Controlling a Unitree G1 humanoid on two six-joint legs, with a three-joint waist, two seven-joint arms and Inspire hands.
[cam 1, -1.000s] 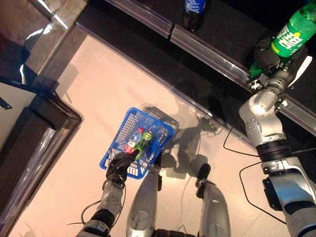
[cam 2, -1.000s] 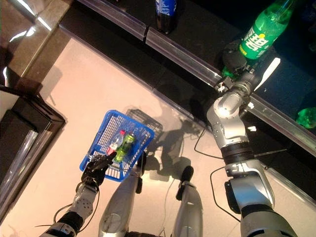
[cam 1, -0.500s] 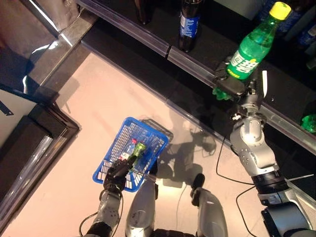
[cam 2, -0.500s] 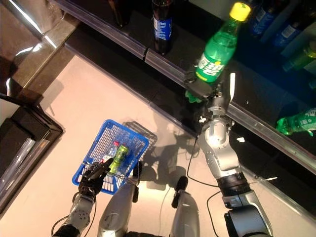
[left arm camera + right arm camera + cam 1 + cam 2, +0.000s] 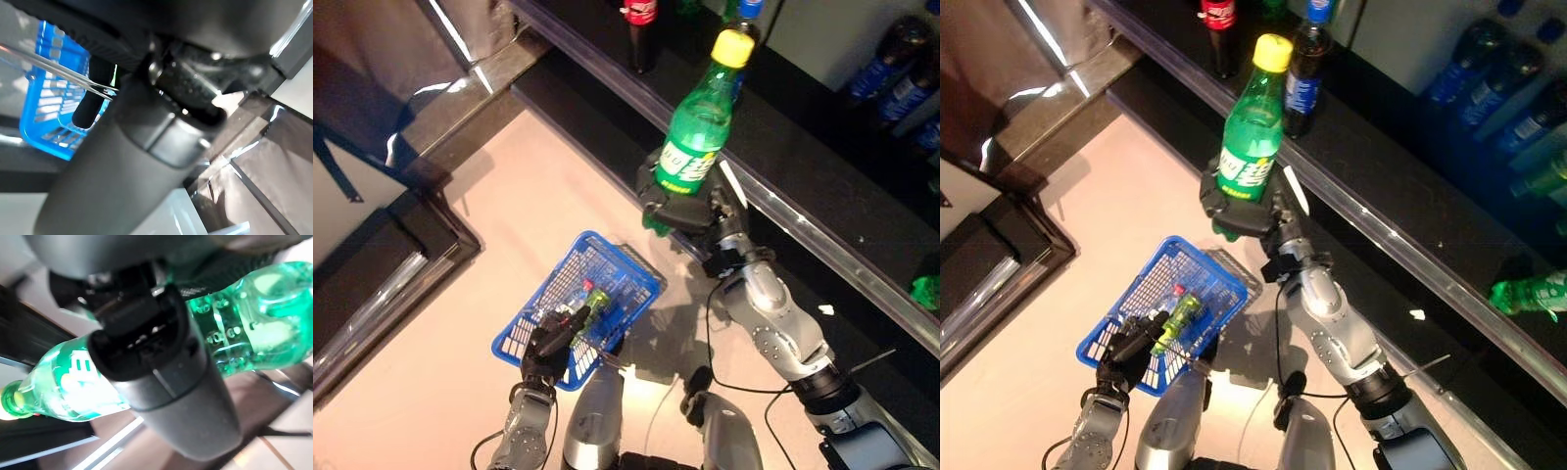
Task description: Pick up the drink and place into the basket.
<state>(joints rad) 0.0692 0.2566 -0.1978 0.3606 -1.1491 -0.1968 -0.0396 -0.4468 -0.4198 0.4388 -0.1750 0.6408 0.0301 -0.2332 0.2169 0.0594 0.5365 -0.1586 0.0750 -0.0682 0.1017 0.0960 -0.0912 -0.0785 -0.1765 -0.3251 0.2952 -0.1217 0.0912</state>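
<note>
One green bottle (image 5: 693,137) held upright and clear of the dark shelf (image 5: 822,186), yellow cap uppermost, base wrapped by the curled fingers of the right hand (image 5: 683,209); confirmed in the right wrist view, thumb and fingers closed round the bottle's lower body. Carried a good way since a second ago: then raised out at the right side over the shelf's glass front edge, half a second ago still above that edge, now brought inward and left, nearer the blue basket (image 5: 578,308). Camera also shifted over that time, so part of the apparent travel belongs to the view. Read as the pick done and the transfer under way, with lowering and release still to come.

Right arm bent at the elbow, forearm reaching up and forward from lower right, hand above the floor (image 5: 480,304) between shelf edge and basket's far corner, not yet over the basket. Left hand (image 5: 553,343) low at the basket's near rim, fingers curled at the wire edge as if holding it, though exact grip hard to tell. Two small bottles (image 5: 587,299) already lying inside the basket.
</note>
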